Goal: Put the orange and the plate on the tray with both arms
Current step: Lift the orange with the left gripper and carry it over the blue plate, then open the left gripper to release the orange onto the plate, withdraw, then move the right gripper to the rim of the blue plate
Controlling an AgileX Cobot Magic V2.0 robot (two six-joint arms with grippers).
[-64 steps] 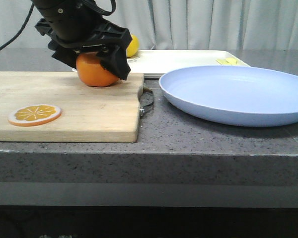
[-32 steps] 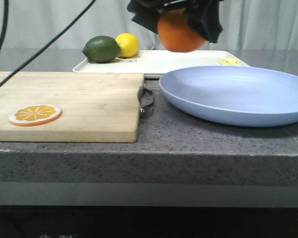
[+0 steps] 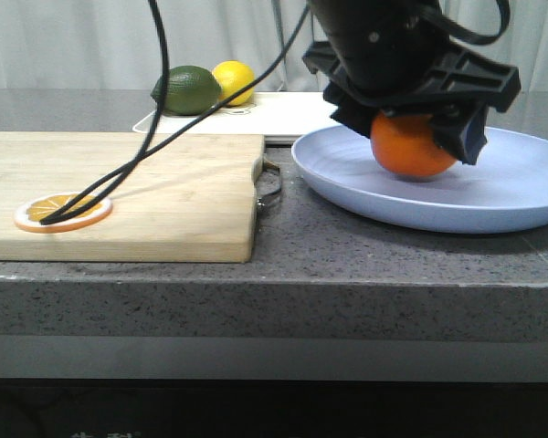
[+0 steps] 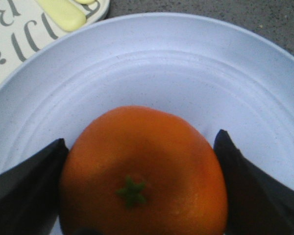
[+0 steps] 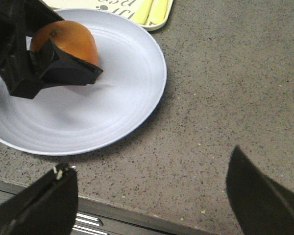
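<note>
The orange (image 3: 411, 146) is held between the two fingers of the left gripper (image 3: 418, 137), which is clamped on its sides, and it rests on or just above the plate (image 3: 521, 196); contact cannot be told. In the left wrist view the orange (image 4: 142, 174) is seen stem-up over the plate's (image 4: 152, 63) middle. The plate lies on the grey counter (image 5: 225, 98), in front of the tray (image 3: 283, 114). An avocado (image 3: 186, 89) and lemon (image 3: 235, 82) are seen at the tray's far left. The right gripper (image 5: 152, 196) hangs spread wide above the counter, holding nothing. An orange slice (image 3: 64, 212) lies on the cutting board (image 3: 164, 192).
</note>
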